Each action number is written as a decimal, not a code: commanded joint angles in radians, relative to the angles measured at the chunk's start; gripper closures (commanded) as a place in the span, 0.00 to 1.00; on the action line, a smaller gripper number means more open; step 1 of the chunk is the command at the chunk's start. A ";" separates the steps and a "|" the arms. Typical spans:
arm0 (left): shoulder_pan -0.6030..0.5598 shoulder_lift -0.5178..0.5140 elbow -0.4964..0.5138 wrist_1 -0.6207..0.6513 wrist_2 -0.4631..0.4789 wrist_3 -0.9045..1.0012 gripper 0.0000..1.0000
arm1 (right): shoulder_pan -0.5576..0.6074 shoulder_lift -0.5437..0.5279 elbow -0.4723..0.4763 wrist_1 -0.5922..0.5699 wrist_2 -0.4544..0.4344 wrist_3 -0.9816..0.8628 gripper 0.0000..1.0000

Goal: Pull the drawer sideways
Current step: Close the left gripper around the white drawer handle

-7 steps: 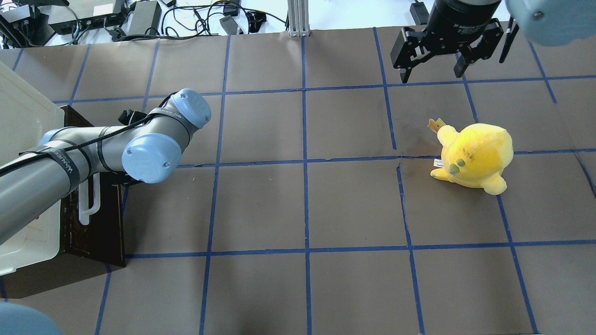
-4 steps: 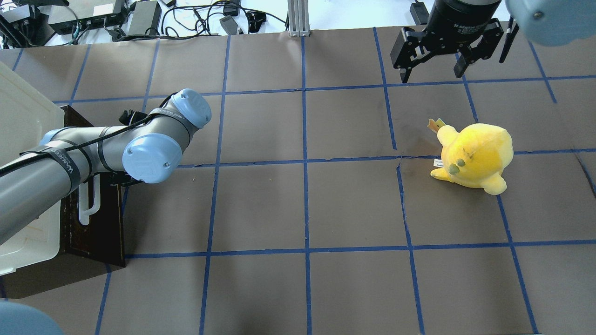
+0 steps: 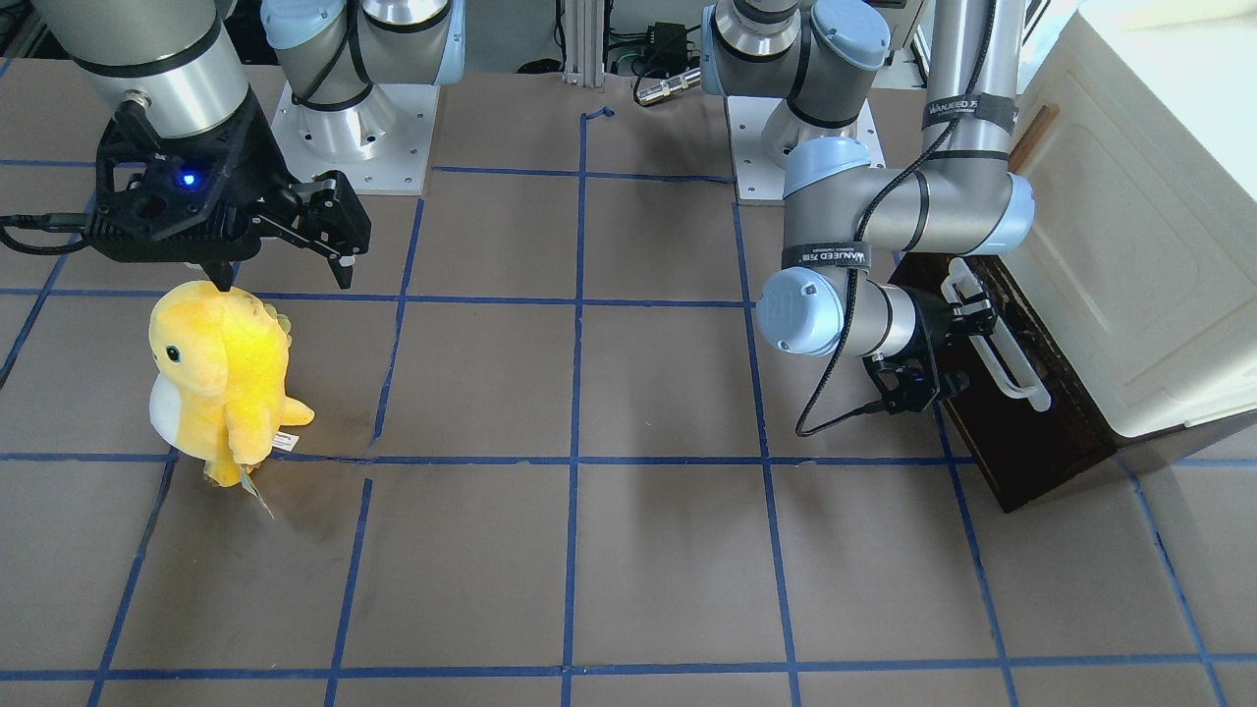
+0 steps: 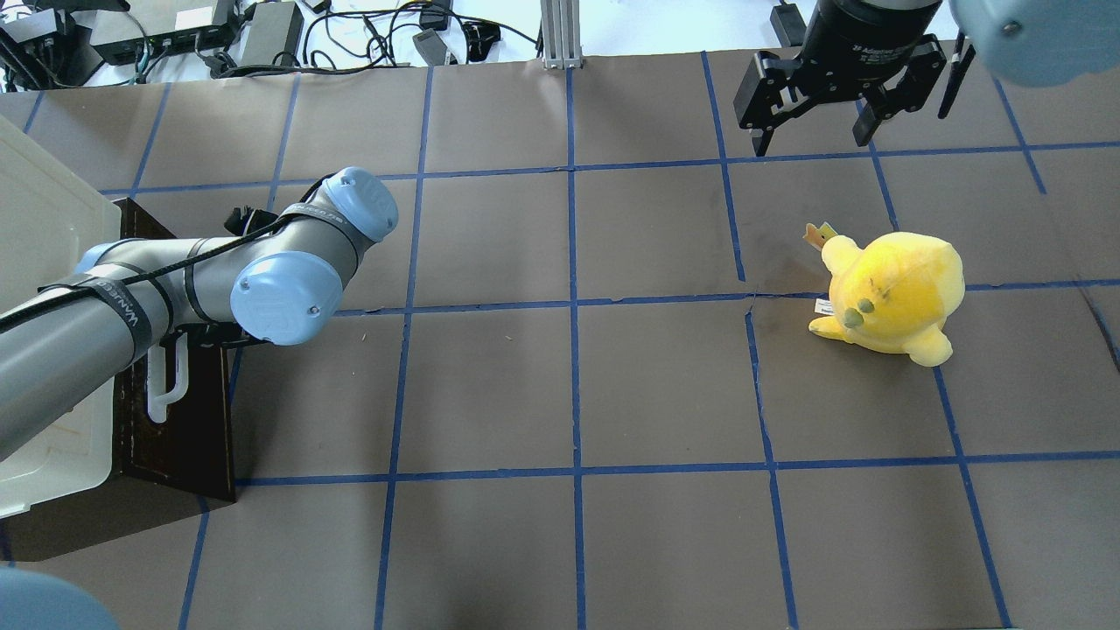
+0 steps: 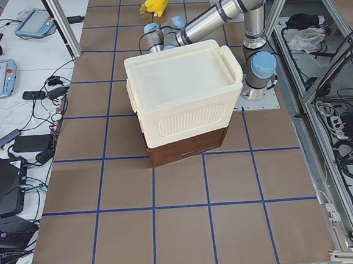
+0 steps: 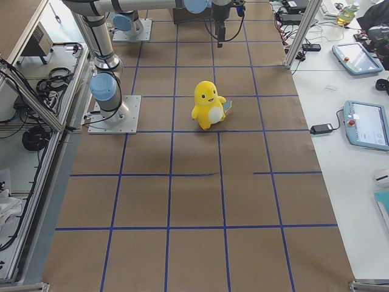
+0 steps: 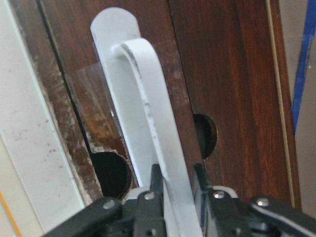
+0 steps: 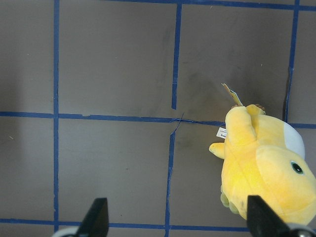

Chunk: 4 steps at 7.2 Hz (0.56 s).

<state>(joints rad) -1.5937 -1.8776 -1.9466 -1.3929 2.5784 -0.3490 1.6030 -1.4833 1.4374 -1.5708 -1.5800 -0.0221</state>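
Note:
The dark brown wooden drawer [image 4: 188, 420] sits under the cream-white cabinet [image 4: 44, 219] at the table's left edge. It also shows in the front view [image 3: 1031, 432] and in the left side view [image 5: 190, 146]. Its long white bar handle [image 7: 143, 108] runs along the front [image 3: 1011, 363]. My left gripper [image 7: 177, 180] is shut on this handle near one end, also seen in the front view [image 3: 970, 312]. In the overhead view my arm hides it. My right gripper [image 4: 814, 131] is open and empty, hovering at the far right [image 8: 177, 219].
A yellow plush toy [image 4: 888, 293] stands on the right side of the table, just below my right gripper [image 3: 285, 260]. It also shows in the right wrist view [image 8: 266, 168]. Blue tape lines grid the brown table cover. Cables and power supplies [image 4: 262, 35] lie beyond the far edge.
My left arm's elbow has stayed in place. The drawer and the right arm show no visible shift.

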 commanded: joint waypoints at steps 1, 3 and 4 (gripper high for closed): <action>-0.002 0.000 0.000 0.000 0.000 0.002 0.79 | 0.000 0.000 0.000 0.000 0.000 0.001 0.00; -0.003 0.006 0.002 0.000 -0.001 0.025 0.82 | 0.000 0.000 0.000 0.000 0.000 0.001 0.00; -0.008 0.009 0.002 0.000 -0.001 0.025 0.82 | 0.000 0.000 0.000 0.000 0.000 0.001 0.00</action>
<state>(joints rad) -1.5977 -1.8718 -1.9458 -1.3928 2.5776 -0.3301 1.6030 -1.4834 1.4373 -1.5708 -1.5800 -0.0215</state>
